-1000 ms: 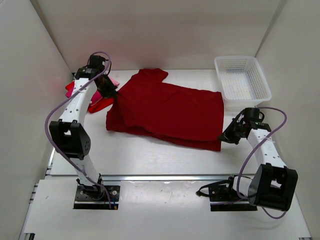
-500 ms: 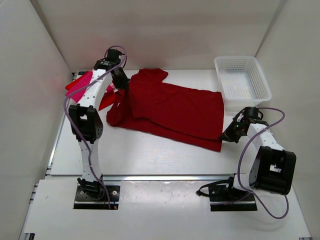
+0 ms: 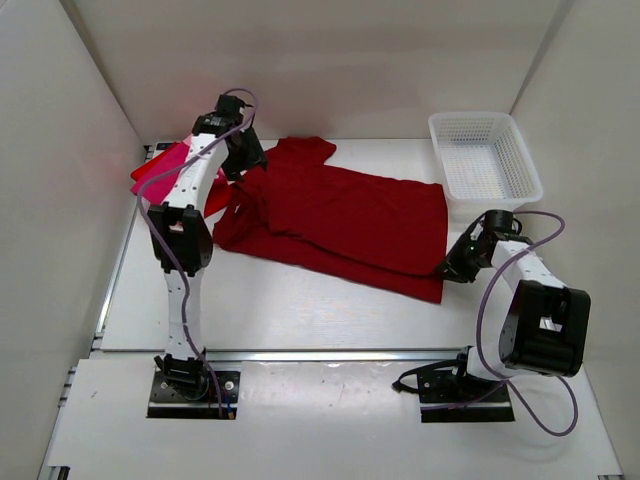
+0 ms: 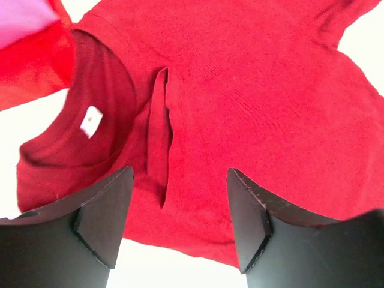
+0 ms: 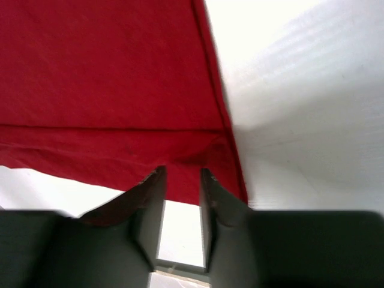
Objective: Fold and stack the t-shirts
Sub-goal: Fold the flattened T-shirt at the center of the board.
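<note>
1. Lying spread out on the middle of the table is one dark red t-shirt, with its neck toward the left and its hem toward the right. One sleeve points to the far side.
2. Just left of its neck sits a small heap of more shirts. From above, magenta cloth and bright red cloth show, partly behind the left arm. The left wrist view adds a corner of light pink cloth. That makes three colours in the heap and four in all, though the single shirts in the heap cannot be told apart.
3. One left gripper hangs over the neck end of the dark red t-shirt. Its two fingers stand wide apart with nothing between them, and the neckline lies below.
4. One right gripper sits low at the near right corner of the hem. Its two fingers are parted by a narrow gap through which the white table shows, and the hem's edge lies just beyond the tips.
5. One white lattice basket stands at the far right, near the t-shirt's hem end. Its own lattice floor shows through the open top.
</note>
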{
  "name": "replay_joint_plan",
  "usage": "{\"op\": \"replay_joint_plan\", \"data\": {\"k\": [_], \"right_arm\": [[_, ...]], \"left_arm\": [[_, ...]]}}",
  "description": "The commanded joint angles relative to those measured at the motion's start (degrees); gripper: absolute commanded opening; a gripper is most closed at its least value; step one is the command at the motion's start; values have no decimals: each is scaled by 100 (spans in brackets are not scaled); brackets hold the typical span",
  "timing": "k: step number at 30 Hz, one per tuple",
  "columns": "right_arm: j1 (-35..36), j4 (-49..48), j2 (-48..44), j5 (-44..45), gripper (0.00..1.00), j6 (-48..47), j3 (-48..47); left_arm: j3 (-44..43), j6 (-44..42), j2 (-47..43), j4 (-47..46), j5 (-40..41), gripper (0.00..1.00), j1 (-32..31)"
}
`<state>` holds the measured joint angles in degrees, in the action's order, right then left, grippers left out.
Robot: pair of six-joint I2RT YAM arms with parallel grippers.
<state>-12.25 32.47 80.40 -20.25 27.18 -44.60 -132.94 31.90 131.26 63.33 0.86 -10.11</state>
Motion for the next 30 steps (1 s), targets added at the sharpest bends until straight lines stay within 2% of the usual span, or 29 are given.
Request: {"op": "replay_joint_plan", "data": {"k": [1, 3, 4, 5, 6, 8, 9, 11, 12, 13, 14, 15, 17, 18, 20, 21, 23, 24, 26, 28, 30], "right_arm": [[135, -100, -252, 74, 30, 24, -304], [170, -30, -445, 4, 32, 33, -278], [196, 22, -664, -23, 32, 42, -216], [205, 144, -875, -14, 32, 59, -129], [223, 207, -981, 3, 33, 77, -102], [249, 408, -1289, 39, 33, 16, 47], [258, 496, -1464, 100, 33, 24, 144], [450, 541, -1728, 197, 32, 42, 337], [478, 567, -1738, 145, 28, 77, 390], [469, 620, -1799, 48, 22, 86, 373], [504, 620, -1887, 4, 5, 129, 356], [530, 655, -1879, -31, 0, 104, 329], [741, 743, -1932, 47, 0, 60, 136], [785, 709, -1914, 143, 0, 77, 197], [786, 604, -1923, 74, 0, 7, 380], [742, 481, -1871, -31, 3, 33, 451], [602, 305, -1888, -155, 17, 77, 723], [497, 260, -1853, -146, 20, -1, 716], [338, 190, -1765, -128, 33, -11, 742], [127, 59, -1712, -276, 40, 15, 803], [-310, -186, -1607, -462, 43, 121, 1031]], "left_arm": [[198, -175, -1172, 21, 19, 73, 79], [1037, -167, -1732, -40, -33, 68, 88], [1286, -114, -2075, -171, -51, 52, 175], [1889, -70, -2244, -311, -225, 35, 246], [2582, -26, -2611, -391, -314, 28, 455], [3489, 70, -3035, -681, -630, 6, 878], [4034, 97, -3254, -751, -718, 4, 1218], [4635, 123, -3440, -970, -886, 5, 1502], [5011, 158, -3545, -1085, -930, 7, 1555], [5337, 237, -3633, -1373, -947, 14, 1538], [5488, 264, -3643, -1654, -1043, 22, 1590], [5768, 377, -3678, -1744, -1105, 25, 1695], [6191, 615, -3774, -2418, -1447, 32, 1968], [6489, 781, -3809, -2813, -1501, 39, 2030], [6843, 1063, -3741, -3280, -1868, 43, 2101], [6974, 1125, -3722, -3509, -1949, 43, 2109], [7272, 1379, -3643, -3843, -1941, 44, 1961], [7317, 1432, -3634, -4089, -1976, 44, 1943], [7606, 1835, -3660, -4459, -2011, 45, 1969], [7765, 2030, -3739, -4768, -2037, 45, 2065], [7749, 2022, -3757, -4752, -1959, 45, 2145]]}}
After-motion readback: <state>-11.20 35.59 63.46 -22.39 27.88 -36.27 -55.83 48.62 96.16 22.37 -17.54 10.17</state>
